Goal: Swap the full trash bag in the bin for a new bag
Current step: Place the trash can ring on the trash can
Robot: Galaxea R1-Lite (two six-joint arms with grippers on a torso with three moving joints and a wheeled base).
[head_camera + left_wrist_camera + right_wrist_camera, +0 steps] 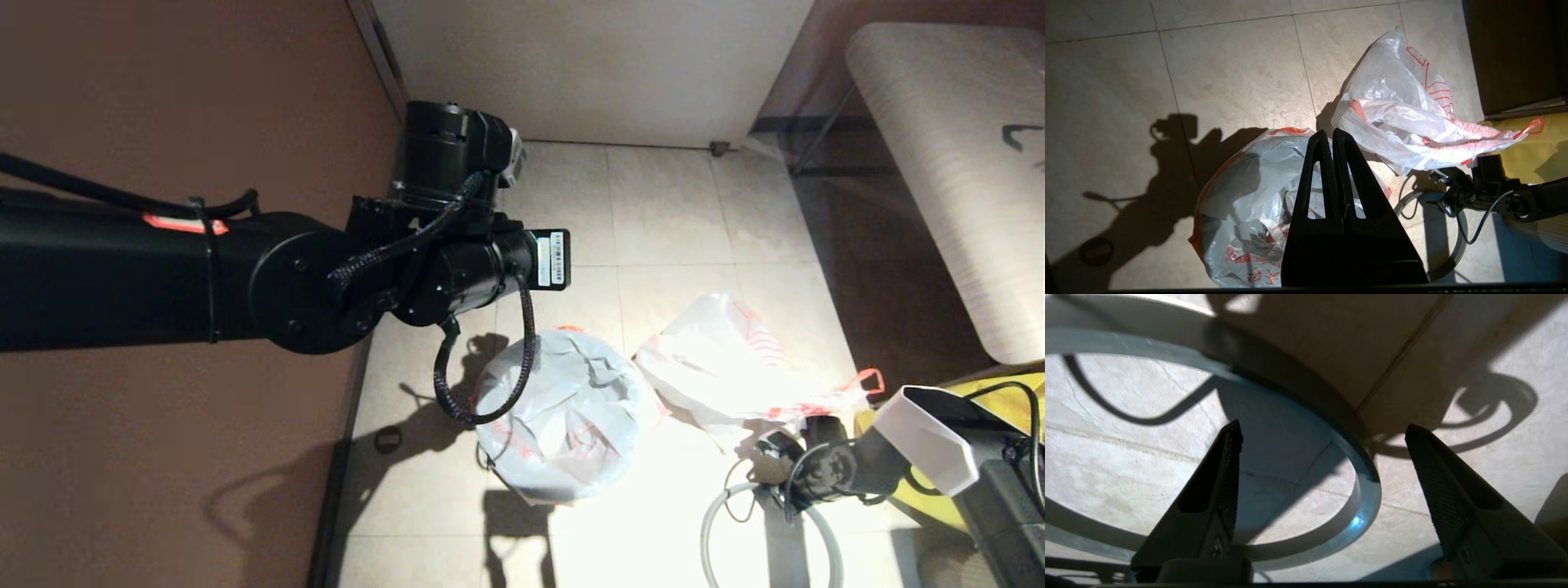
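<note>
Red print shows on the new bag, character-like marks low on its side, too crumpled to read; red line-print on the full trash bag gives no legible word; a white barcode label (558,258) sits on the left arm's wrist, its digits unreadable.
</note>
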